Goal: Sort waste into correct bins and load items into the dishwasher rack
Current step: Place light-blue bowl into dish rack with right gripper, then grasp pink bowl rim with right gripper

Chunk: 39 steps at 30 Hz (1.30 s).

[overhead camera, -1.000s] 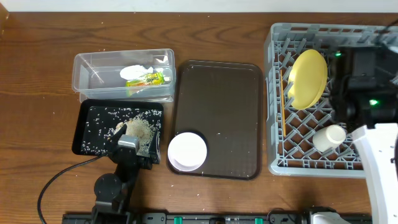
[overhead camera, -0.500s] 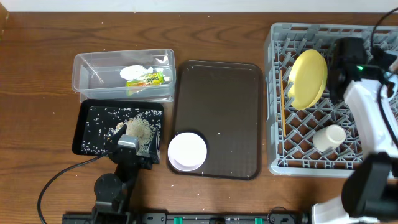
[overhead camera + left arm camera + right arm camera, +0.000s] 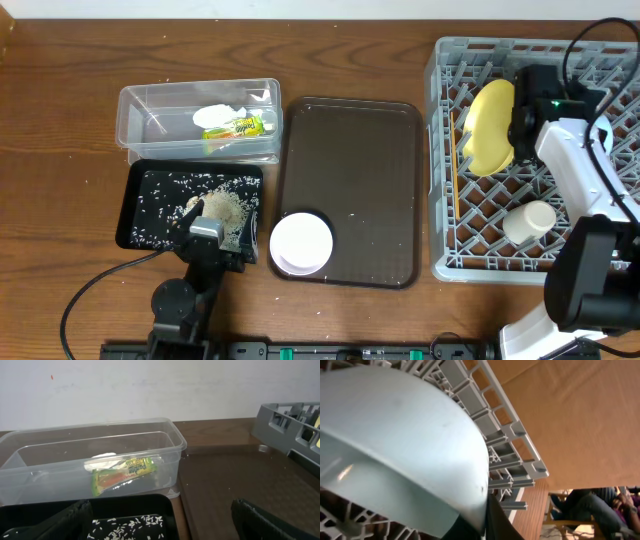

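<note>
One yellow plate, one cup racked; right fingers clamp light-blue bowl; left fingers apart.

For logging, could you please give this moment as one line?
right pincer: shut on light-blue bowl; at grey plastic rack; left pincer: open

At the far left we see the tub, with a tissue and a snack wrapper in it. Just nearer lies the shallow tray, holding rice scraps. To their right lies the serving tray, with a bowl on its near left corner. Farthest right we find the dishwasher rack. A plate stands in its far left part, a cup lies nearer, chopsticks run along its left wall, and a second bowl is close over its lattice.
</note>
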Available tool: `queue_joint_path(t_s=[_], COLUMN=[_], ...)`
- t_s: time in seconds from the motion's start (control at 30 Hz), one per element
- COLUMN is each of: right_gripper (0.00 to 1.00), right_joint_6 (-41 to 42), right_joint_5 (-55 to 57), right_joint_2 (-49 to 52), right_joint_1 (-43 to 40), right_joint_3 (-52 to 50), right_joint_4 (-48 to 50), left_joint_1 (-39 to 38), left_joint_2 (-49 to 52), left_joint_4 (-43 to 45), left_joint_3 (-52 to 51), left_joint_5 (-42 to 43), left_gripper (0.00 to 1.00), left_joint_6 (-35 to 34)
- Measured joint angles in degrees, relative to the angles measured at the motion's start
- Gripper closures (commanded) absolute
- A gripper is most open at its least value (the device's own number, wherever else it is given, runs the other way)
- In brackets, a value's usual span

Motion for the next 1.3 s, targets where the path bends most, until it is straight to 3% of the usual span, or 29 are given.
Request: queue_joint_path(t_s=[0.1,0.33,0.5,0.7,0.9,1.03,1.13,1.3], right_gripper=[0.83,0.73,0.63,0.61,0.60,0.49,0.43,0.46], right_joint_6=[-0.59,-2.08,-3.54,-5.73,-8.02,-8.04,-6.47,-3.98], right_joint_5=[-0.55,-11.98,-23.43,-44.11,-58.58,-61.79,-61.68,-62.42], right_joint_2=[0.00,-2.10,-12.70,-26.32,-28.06,-24.22,-18.62,-6.38], right_joint_1=[0.02,0.07,0.09,2.08,17.53,30.75,38.66,44.68], right_joint_3=[0.00,0.00,-0.04,0.11,0.15,-1.38,-3.02,-4.00], right_joint_4=[-0.39,-0.37,0.68,-2.71,-6.84,-4.70,-1.57,4.26], left_joint_1=[0.00,0.00,0.00,0.00,0.00,0.00,0.00,0.00], left_joint_2=[0.00,0.00,0.00,0.00,0.00,0.00,0.00,0.00], left_joint_4=[0.00,0.00,0.00,0.00,0.00,-0.02,0.00,0.00], left_joint_3=[0.00,0.00,0.00,0.00,0.00,0.00,0.00,0.00], left_joint_5=[-0.02,-0.02,0.00,0.00,-0.02,0.00,-0.02,-0.02], left_gripper=[0.09,0.09,0.09,0.09,0.09,0.09,0.09,0.09], left_joint_6=[0.00,0.00,0.00,0.00,0.00,0.00,-0.02,0.00])
